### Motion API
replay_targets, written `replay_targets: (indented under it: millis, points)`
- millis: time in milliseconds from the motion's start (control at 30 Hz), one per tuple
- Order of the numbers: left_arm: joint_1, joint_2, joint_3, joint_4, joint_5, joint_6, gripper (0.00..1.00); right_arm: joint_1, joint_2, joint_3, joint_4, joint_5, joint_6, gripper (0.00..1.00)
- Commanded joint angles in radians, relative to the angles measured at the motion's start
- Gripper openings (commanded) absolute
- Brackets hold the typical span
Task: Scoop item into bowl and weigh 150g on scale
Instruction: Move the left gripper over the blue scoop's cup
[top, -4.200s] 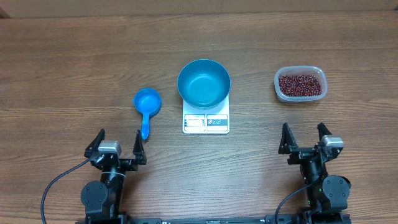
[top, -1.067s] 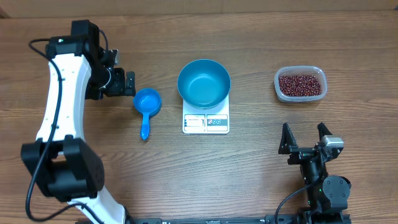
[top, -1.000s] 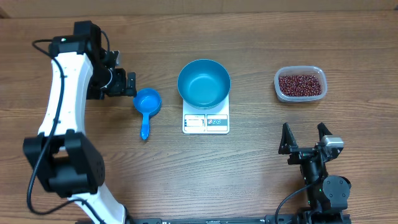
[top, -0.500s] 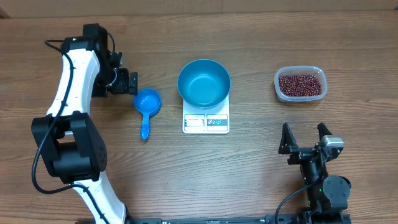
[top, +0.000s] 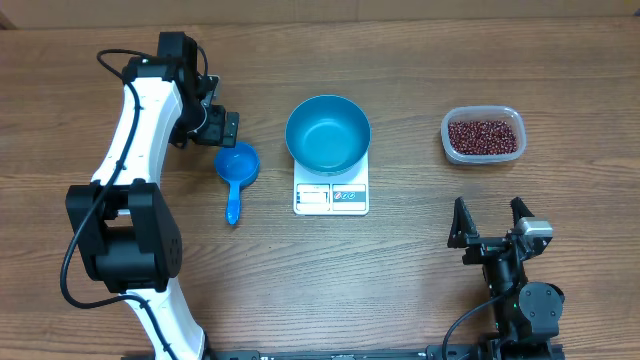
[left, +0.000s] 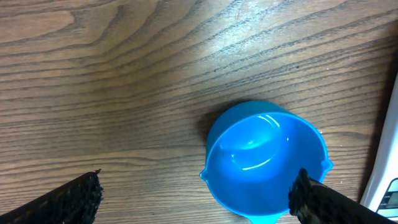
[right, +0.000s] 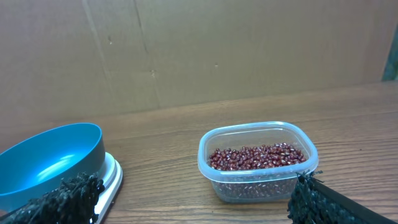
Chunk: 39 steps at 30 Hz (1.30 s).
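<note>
The left gripper (top: 226, 129) hangs over the left part of the table (top: 420, 60), just beside the scoop (top: 237, 164), at the far side of its cup. Its jaws are spread wide and hold nothing. In the left wrist view the scoop's empty cup lies on the wood ahead of the two dark fingertips (left: 74, 198), off to one side. The scoop's handle points back toward the robot.

The bowl (top: 328, 133) stands empty on the scale (top: 331, 198), covering its rear part, and the display edge shows in front. The beans (top: 483, 135) fill a clear tub (top: 448, 128) at the right, well apart from the scale.

The right gripper (top: 490, 222) is held well up at the near right edge, jaws spread and empty, facing the tub.
</note>
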<state>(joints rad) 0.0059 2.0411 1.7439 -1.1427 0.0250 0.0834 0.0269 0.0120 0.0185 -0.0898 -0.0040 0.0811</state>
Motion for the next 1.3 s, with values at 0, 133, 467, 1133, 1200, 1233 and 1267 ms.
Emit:
replay_targets:
  millis: [0,133,467,1133,1200,1233,1267]
  points:
    - [-0.001,0.012,0.025,0.000,0.017,0.021,1.00,-0.003,-0.009,-0.011,0.006,-0.005,-0.003,1.00]
    - [-0.001,0.013,0.006,0.019,0.018,0.027,1.00,-0.003,-0.009,-0.011,0.006,-0.005,-0.003,1.00]
    - [-0.001,0.013,-0.171,0.141,0.016,0.121,1.00,-0.003,-0.009,-0.011,0.006,-0.005,-0.003,1.00]
    - [-0.001,0.014,-0.251,0.254,0.038,0.157,1.00,-0.003,-0.009,-0.011,0.006,-0.005,-0.003,1.00]
    - [-0.001,0.014,-0.251,0.262,0.060,0.156,0.99,-0.003,-0.009,-0.011,0.006,-0.005,-0.003,1.00]
    - [-0.001,0.014,-0.251,0.262,0.063,0.156,0.99,-0.003,-0.009,-0.011,0.006,-0.005,-0.003,1.00]
    - [-0.001,0.014,-0.251,0.261,0.067,0.156,0.99,-0.003,-0.009,-0.011,0.006,-0.005,-0.003,1.00]
